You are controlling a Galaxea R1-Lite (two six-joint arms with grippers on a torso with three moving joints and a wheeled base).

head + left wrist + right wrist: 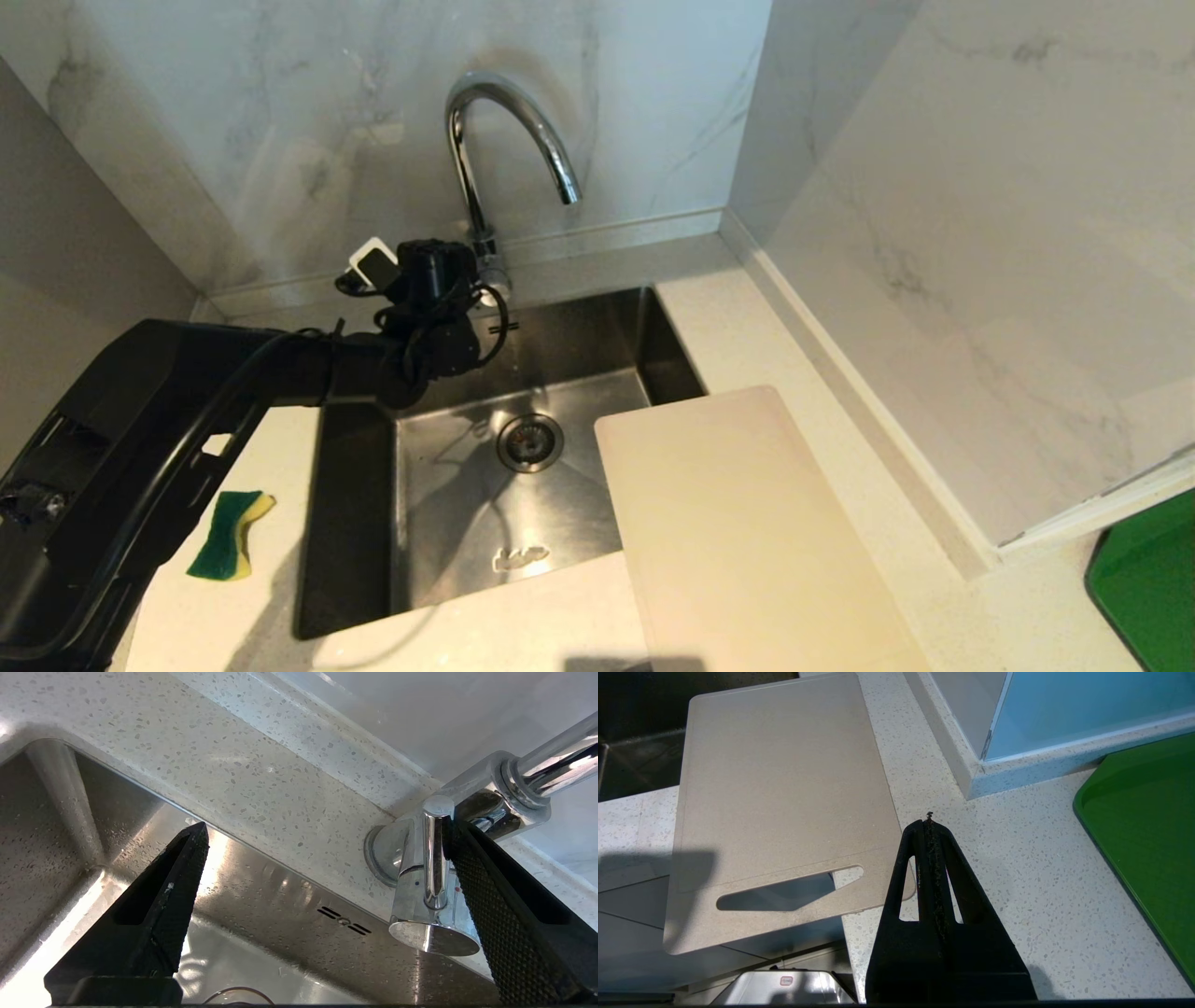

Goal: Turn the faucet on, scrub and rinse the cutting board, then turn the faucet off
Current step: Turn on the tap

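1. Nearest the robot, the cutting board (747, 532) is laid flat on the pale speckled countertop (943, 597) to the right of the sink (504, 485); its far left corner juts over the basin, and in the right wrist view its near end, with the slot handle, is seen overhanging the counter's front edge.
2. The right gripper (930, 833) is held above the counter just beside the board's near right corner, its jaws clenched together with nothing between them. A bright green tray (1143, 835) is seen further to the right.
3. A green-and-yellow sponge (231, 534) is left lying on the counter to the left of the sink, beside the left arm.
4. The steel basin is seen wet, with the drain (529, 441) near its middle.
5. At the far rim of the sink, the left gripper (322, 833) is positioned at the base of the faucet (509, 140). Its jaws are spread wide; one finger (495, 896) is pressed alongside the thin lever (434, 858), the other is held well apart over the basin. Nothing is grasped.
6. No water is seen at the spout, which is arched over the sink against the marble wall (308, 121).
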